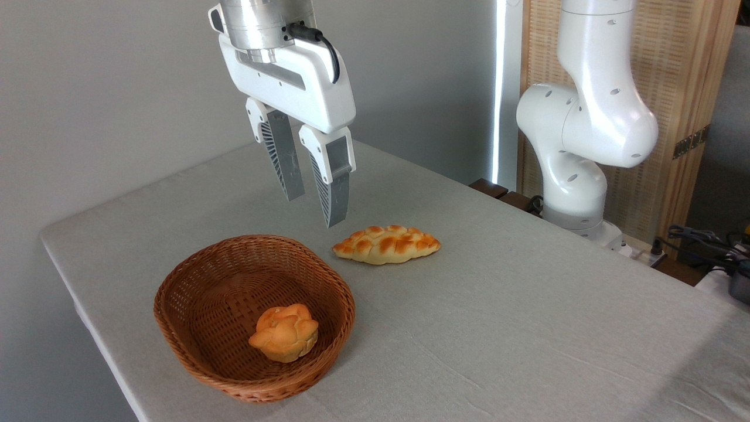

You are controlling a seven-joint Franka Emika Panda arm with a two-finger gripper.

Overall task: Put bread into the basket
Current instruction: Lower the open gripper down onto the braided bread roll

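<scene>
The gripper [313, 208] hung empty above the table [527, 328], fingers spread. The bread [387, 244] lay on the cloth at two o'clock from the basket [176, 293], just beside its rim, while a round bun [285, 332] sat inside.

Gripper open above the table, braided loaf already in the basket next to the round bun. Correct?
Not quite. The braided loaf is not in the basket; it lies on the table just beyond the rim, to the right, as the camera view shows. Only the round bun is inside. The gripper is open above the table, holding nothing.
</scene>
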